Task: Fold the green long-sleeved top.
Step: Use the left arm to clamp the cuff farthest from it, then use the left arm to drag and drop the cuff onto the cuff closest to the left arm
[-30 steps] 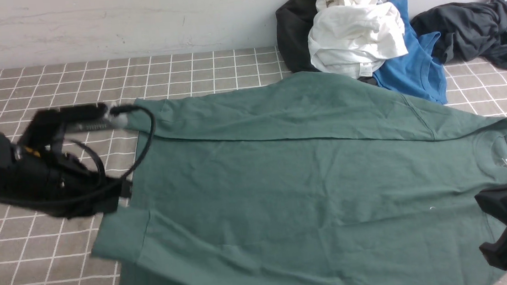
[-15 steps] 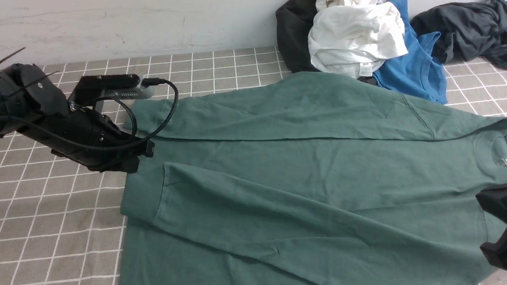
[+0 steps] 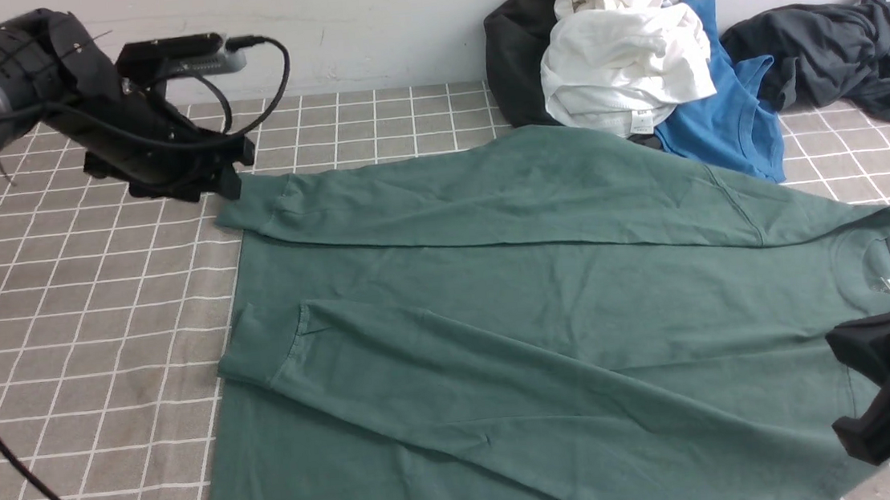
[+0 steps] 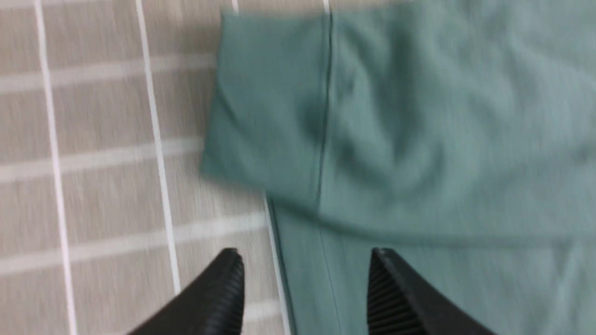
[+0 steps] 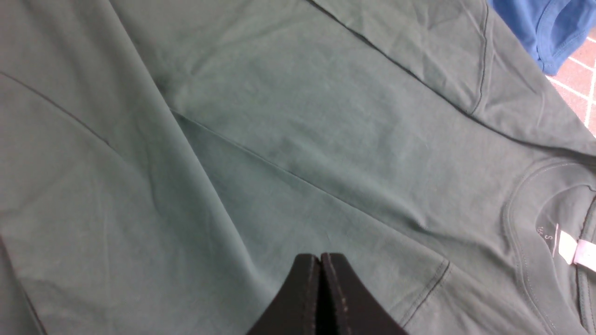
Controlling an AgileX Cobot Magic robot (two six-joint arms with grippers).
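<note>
The green long-sleeved top (image 3: 546, 305) lies flat on the checked bench (image 3: 80, 314), both sleeves laid across its body, seemingly as first folds; left end effector (image 4: 303, 260) hangs above a cuff, jaws apart, empty; right end effector (image 5: 320, 260) near the collar, jaws together, holding nothing.

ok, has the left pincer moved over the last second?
Yes. The left pincer has gone from the near cuff toward the back wall, and is now open.

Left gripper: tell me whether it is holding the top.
No, the left gripper stands open and empty above the top, with no cloth between its fingers.
</note>
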